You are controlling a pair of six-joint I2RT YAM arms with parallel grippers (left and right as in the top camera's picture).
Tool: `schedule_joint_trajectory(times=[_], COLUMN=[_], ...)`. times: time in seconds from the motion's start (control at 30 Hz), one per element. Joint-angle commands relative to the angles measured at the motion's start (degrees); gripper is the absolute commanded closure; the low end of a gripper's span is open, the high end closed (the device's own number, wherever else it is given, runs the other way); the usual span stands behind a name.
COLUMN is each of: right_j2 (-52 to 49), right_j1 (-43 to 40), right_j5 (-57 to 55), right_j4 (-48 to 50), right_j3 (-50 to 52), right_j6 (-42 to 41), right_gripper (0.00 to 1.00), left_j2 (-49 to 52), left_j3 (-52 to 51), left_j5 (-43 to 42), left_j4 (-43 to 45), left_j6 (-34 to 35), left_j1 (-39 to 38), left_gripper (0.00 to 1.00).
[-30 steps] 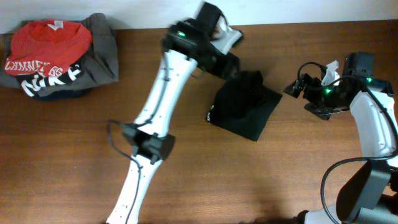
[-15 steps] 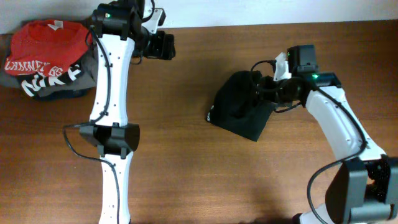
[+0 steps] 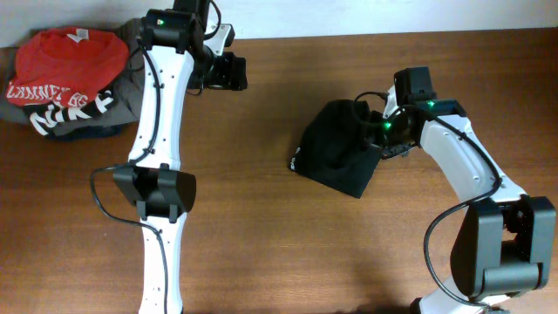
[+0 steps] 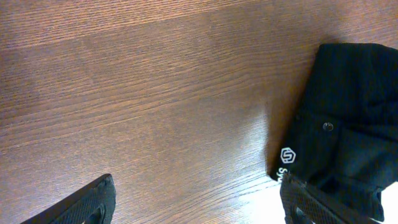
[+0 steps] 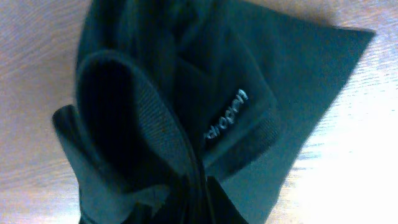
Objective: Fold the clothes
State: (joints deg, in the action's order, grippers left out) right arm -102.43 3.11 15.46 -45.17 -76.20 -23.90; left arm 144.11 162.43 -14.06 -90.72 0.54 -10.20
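The black garment (image 3: pixel 336 153) is bunched up in a rough folded lump on the wooden table (image 3: pixel 288 253), a bit right of the middle. Its small white logo (image 3: pixel 294 161) sits at the left corner. The right wrist view is pretty much all black cloth, layers flopped over each other, with a short line of grey lettering (image 5: pixel 227 115) on one band.

The right gripper (image 3: pixel 377 133) is down on the garment's upper right edge, touching the cloth. Its fingers blend into the dark fabric, but they're nearly closed.

The left gripper (image 3: pixel 228 74) is well apart from the garment, up near the far edge of the table. Its fingers (image 4: pixel 93 202) are spread wide over bare wood, and its camera catches the logo corner off to the right.

Over in the far left corner there's a pile with a red shirt (image 3: pixel 61 54) with white lettering lying on top of a grey garment (image 3: pixel 146 78).
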Motion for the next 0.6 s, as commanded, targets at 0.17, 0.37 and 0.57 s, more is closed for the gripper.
schedule_joint_trajectory(times=[0.17, 0.37, 0.57], right_j2=[-0.2, -0.2, -1.4], right_j1=[0.2, 0.2, 0.3], right_j5=[-13.5, -15.8, -16.0], right_j4=[-9.8, -13.4, -13.4], right_j3=[-0.9, -0.2, 3.1], right_j6=[-8.6, -8.6, -8.6], right_gripper=[0.96, 0.96, 0.8], left_j2=[0.2, 0.2, 0.2], left_j3=[-0.4, -0.4, -0.4], left_j5=[0.4, 0.4, 0.4], left_j4=[1.2, 1.6, 1.8], left_j6=[0.5, 0.5, 0.5], left_j1=[-0.1, -0.1, -0.1], left_gripper=[0.16, 0.15, 0.15])
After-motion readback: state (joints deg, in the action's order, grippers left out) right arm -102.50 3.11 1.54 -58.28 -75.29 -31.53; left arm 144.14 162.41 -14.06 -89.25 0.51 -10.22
